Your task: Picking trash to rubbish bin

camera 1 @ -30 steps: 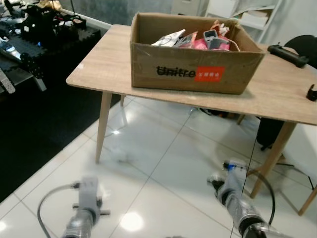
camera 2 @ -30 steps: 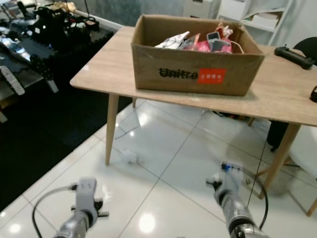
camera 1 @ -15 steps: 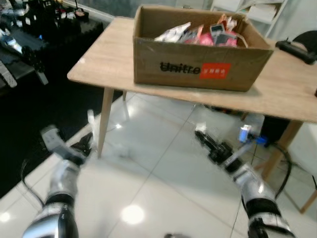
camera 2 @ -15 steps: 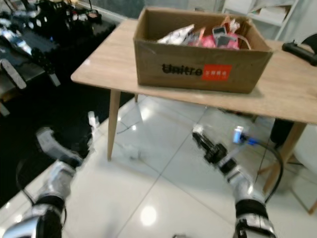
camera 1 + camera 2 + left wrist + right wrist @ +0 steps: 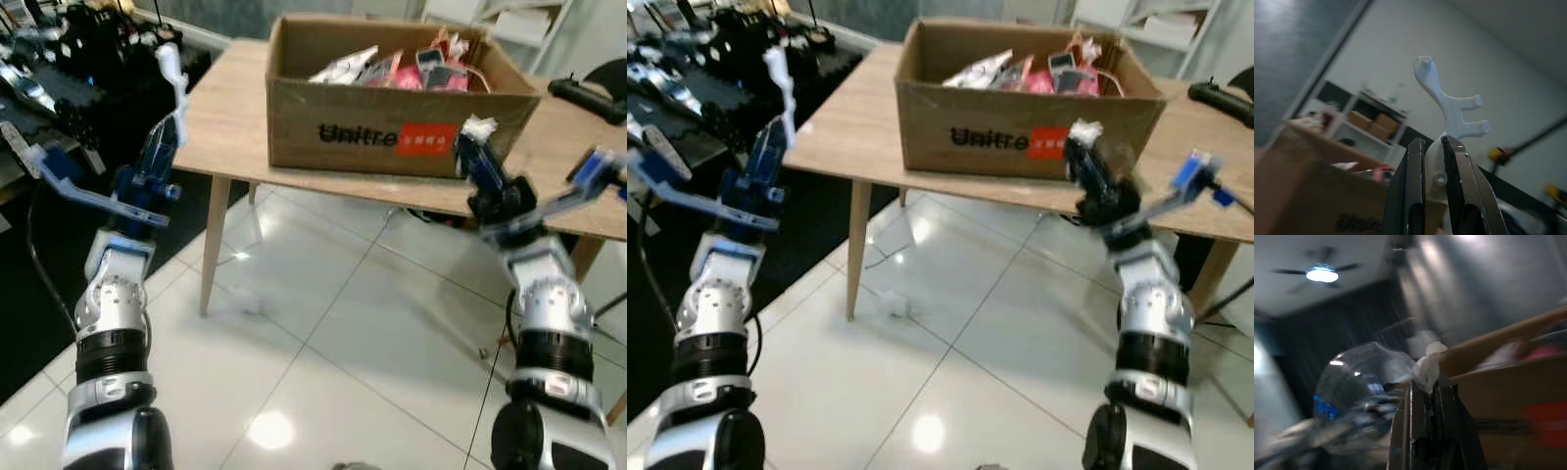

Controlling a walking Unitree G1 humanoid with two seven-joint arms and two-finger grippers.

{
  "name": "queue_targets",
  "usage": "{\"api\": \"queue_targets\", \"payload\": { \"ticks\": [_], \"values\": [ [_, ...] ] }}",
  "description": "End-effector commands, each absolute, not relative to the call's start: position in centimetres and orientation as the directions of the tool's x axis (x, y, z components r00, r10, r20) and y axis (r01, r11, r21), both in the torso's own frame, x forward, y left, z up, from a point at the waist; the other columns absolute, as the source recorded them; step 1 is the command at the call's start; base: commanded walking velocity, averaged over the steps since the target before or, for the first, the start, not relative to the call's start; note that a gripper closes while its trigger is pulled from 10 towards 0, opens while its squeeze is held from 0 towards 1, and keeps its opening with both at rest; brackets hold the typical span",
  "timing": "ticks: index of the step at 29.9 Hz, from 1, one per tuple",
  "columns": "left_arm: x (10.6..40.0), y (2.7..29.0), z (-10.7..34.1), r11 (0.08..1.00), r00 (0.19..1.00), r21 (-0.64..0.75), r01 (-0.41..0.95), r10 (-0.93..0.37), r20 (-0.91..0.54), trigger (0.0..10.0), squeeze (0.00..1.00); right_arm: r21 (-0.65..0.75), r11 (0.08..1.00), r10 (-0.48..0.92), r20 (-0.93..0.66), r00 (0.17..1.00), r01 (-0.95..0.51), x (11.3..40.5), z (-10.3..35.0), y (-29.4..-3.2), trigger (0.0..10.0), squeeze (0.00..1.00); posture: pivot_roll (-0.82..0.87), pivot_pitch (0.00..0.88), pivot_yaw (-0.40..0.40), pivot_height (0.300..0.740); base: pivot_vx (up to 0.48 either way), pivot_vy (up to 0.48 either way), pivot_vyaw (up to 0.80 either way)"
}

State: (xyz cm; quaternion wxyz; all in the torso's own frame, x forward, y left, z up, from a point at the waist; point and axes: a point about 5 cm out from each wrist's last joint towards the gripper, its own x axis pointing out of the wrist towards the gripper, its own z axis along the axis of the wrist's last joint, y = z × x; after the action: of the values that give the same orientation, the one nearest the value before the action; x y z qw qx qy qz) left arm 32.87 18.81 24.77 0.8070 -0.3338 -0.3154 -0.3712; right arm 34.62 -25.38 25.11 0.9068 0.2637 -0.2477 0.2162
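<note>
A cardboard box [image 5: 392, 137] printed "Unitree" stands on the wooden table [image 5: 225, 117], with wrappers and other trash [image 5: 392, 69] inside it. My left gripper [image 5: 165, 122] is raised by the table's left corner. It is shut on a white forked plastic piece [image 5: 1442, 103] that sticks up past the fingertips. My right gripper [image 5: 472, 147] is up in front of the box's right front corner. It is shut on a crumpled white scrap [image 5: 1430, 364] with clear plastic film [image 5: 1361, 377] bulging beside the fingers.
Black equipment [image 5: 59, 59] lies on a dark mat to the left. A black handheld device [image 5: 578, 93] rests on the table's far right. A small scrap [image 5: 892, 305] lies on the white tiled floor near the table leg [image 5: 211, 245].
Both arms have swung up from below the table top to well above it, each carrying its piece. The right gripper now stands close to the box front.
</note>
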Motion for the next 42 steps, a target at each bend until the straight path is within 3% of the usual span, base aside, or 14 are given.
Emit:
{"api": "queue_targets", "payload": {
  "ticks": [1, 8, 15, 21, 31, 35, 36, 42],
  "values": [
    [32.9, 18.2, 24.7, 0.475, 0.517, -0.311, 0.823, -0.402, 0.755, 10.0, 0.0, 0.408, 0.786, 0.216, 0.524, 0.824, -0.465, 34.7, 24.0, -25.9, 10.0, 0.0, 0.0, 0.084, 0.005, 0.74, 0.428, 0.0, 0.0],
    [32.6, 17.4, 24.8, 0.442, 0.505, -0.315, 0.84, -0.422, 0.753, 10.0, 0.0, 0.424, 0.762, 0.219, 0.542, 0.811, -0.489, 34.3, 24.5, -25.6, 10.0, 0.0, -0.01, 0.084, 0.023, 0.74, 0.427, 0.0, 0.0],
    [32.4, 16.1, 25.1, 0.387, 0.479, -0.317, 0.866, -0.462, 0.746, 10.0, 0.0, 0.387, 0.782, 0.2, 0.586, 0.785, -0.488, 33.8, 26.4, -25.4, 10.0, 0.0, -0.01, 0.087, 0.033, 0.74, 0.429, 0.0, -0.64],
    [32.3, 15.1, 25.2, 0.358, 0.461, -0.315, 0.879, -0.473, 0.75, 10.0, 0.0, 0.329, 0.809, 0.204, 0.62, 0.757, -0.488, 33.4, 27.6, -25.6, 10.0, 0.0, -0.02, 0.085, 0.034, 0.74, 0.425, 0.0, -0.8],
    [32.0, 13.4, 25.5, 0.324, 0.434, -0.304, 0.896, -0.497, 0.752, 10.0, 0.0, 0.207, 0.847, 0.228, 0.69, 0.687, -0.489, 32.6, 31.7, -24.3, 10.0, 0.0, -0.03, 0.086, 0.024, 0.74, 0.42, 0.0, 0.0],
    [32.0, 12.3, 25.7, 0.364, 0.444, -0.278, 0.889, -0.533, 0.72, 10.0, 0.0, 0.092, 0.913, 0.244, 0.658, 0.712, -0.398, 32.7, 32.6, -23.9, 10.0, 0.0, -0.03, 0.086, 0.023, 0.74, 0.396, 0.0, 0.0],
    [32.0, 11.5, 25.8, 0.41, 0.446, -0.227, 0.883, -0.584, 0.679, 10.0, 0.0, 0.044, 0.937, 0.242, 0.633, 0.735, -0.347, 32.9, 32.6, -23.7, 10.0, 0.0, -0.04, 0.086, 0.021, 0.74, 0.364, 0.0, 0.0],
    [32.5, 10.8, 25.9, 0.537, 0.479, -0.065, 0.841, -0.685, 0.548, 10.0, 0.0, -0.003, 0.962, 0.223, 0.587, 0.778, -0.273, 33.4, 32.4, -23.7, 10.0, 0.0, -0.04, 0.087, 0.017, 0.74, 0.268, 0.0, 0.0]
  ]
}}
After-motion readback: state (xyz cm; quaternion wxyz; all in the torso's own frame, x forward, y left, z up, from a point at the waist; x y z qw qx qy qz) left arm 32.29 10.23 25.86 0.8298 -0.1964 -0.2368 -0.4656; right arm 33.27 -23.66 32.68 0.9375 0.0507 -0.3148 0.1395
